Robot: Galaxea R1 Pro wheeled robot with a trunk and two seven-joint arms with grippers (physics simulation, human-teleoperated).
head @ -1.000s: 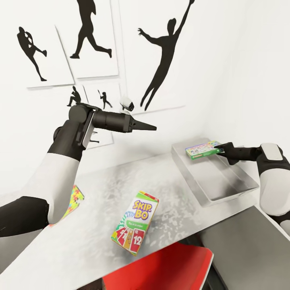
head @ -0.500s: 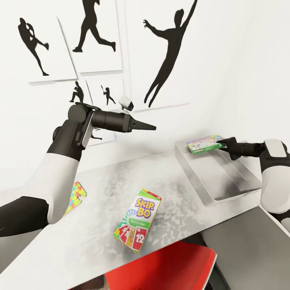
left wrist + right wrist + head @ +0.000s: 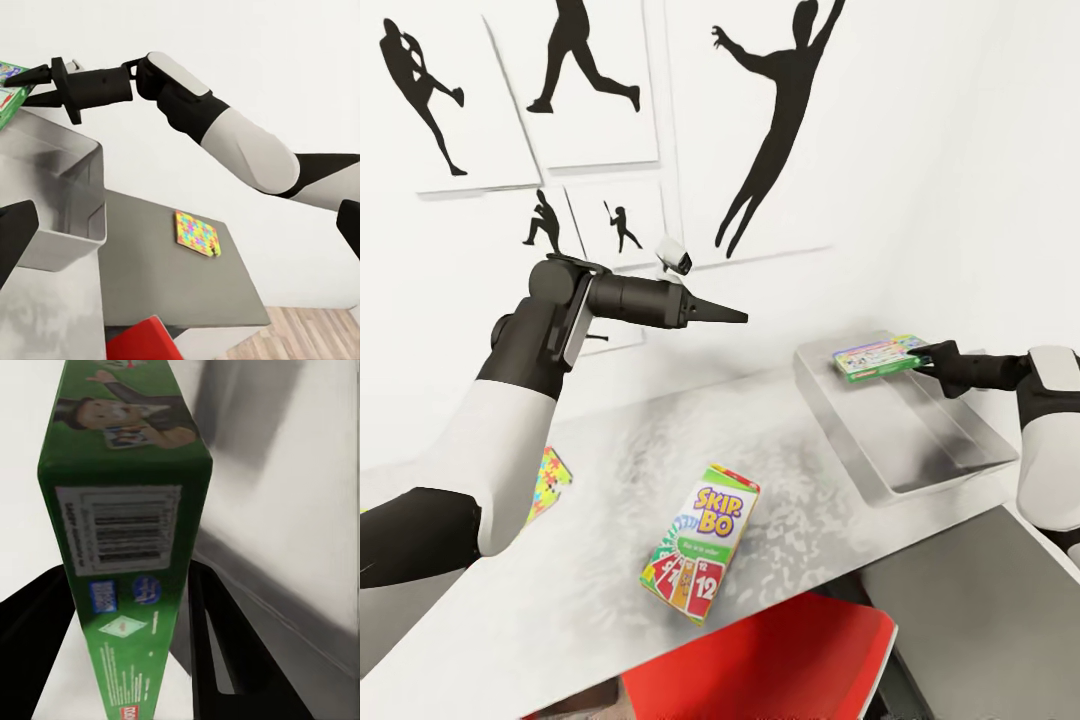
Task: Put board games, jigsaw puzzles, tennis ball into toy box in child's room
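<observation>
So the right gripper [image 3: 922, 358] is clamped on the green-edged board game [image 3: 875, 357], one finger on each side of the box's short end, and holds it flat in the air just over the far end of the toy box [image 3: 960, 468]. The tray itself looks bare inside: plain grey floor and sloped walls, nothing lying in it that I can see. From the right wrist camera the green box [image 3: 127, 547] sits between the dark fingers [image 3: 225, 660], barcode end facing the lens, tray wall just past it. The left gripper [image 3: 730, 316] hangs high above the table [image 3: 590, 600], well up and off to the side of the right one, fingers spread wide open with nothing between them. Below and nearer than that left gripper, the SKIP-BO box [image 3: 698, 542] lies flat on the tabletop, well apart from the tray. One jigsaw puzzle [image 3: 548, 484] peeks out beside the left forearm; another [image 3: 196, 233] lies on the lower dark grey unit [image 3: 157, 289] beyond the tray. A red chair seat [image 3: 760, 665] is tucked under the table edge.
</observation>
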